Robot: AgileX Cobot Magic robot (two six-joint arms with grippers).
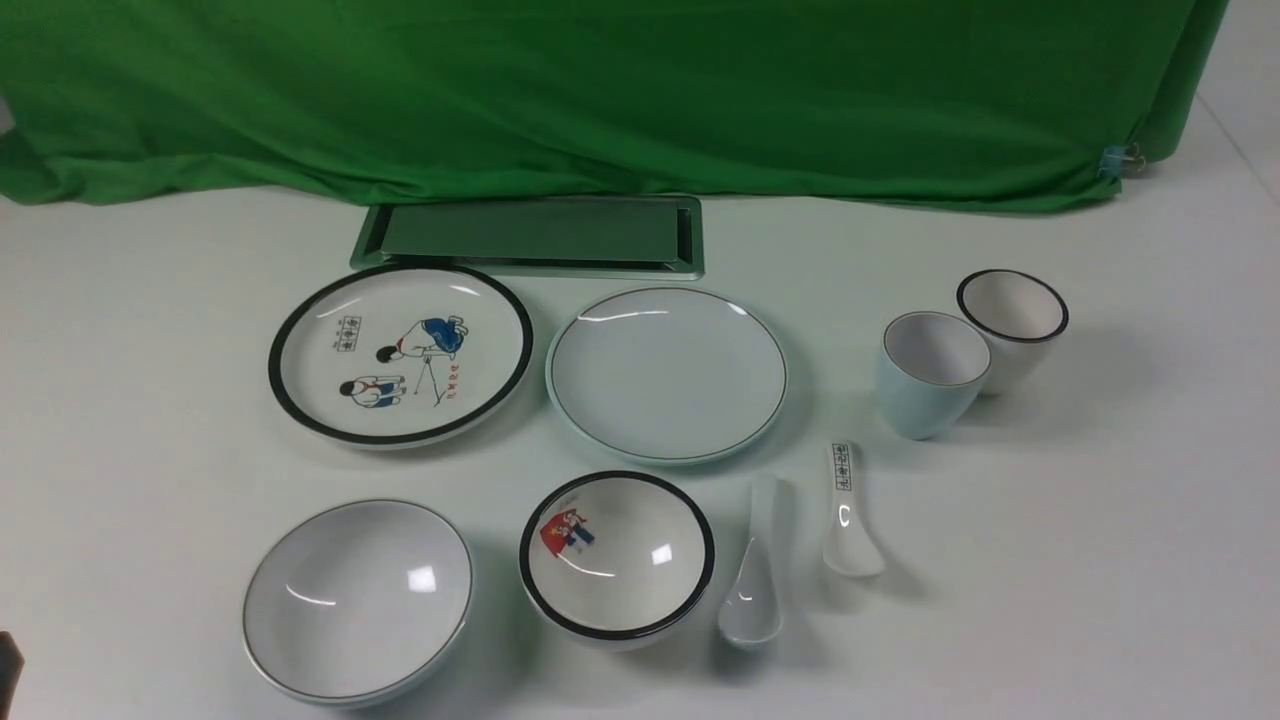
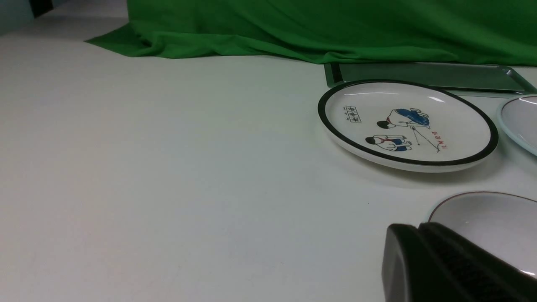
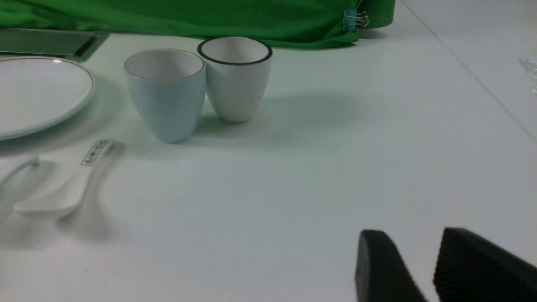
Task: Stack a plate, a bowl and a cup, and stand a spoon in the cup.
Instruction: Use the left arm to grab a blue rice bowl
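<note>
The plain plate (image 1: 668,375) lies mid-table. The plain bowl (image 1: 358,600) sits at the front left. The pale-blue cup (image 1: 932,372) stands at the right. The plain white spoon (image 1: 752,580) lies right of the figure bowl. In the left wrist view my left gripper (image 2: 419,228) is shut and empty, well above the table, short of the plain bowl. In the right wrist view my right gripper (image 3: 413,239) is slightly open and empty, well short of the cup (image 3: 165,94), the plate (image 3: 37,94) and the plain spoon (image 3: 12,176).
A black-rimmed cartoon plate (image 1: 400,355) lies left of the plain plate. A black-rimmed figure bowl (image 1: 617,555) sits by the plain bowl. A black-rimmed white cup (image 1: 1012,325) touches the blue cup. A marked spoon (image 1: 848,510) lies nearby. A metal tray (image 1: 530,235) and green cloth (image 1: 600,90) are behind.
</note>
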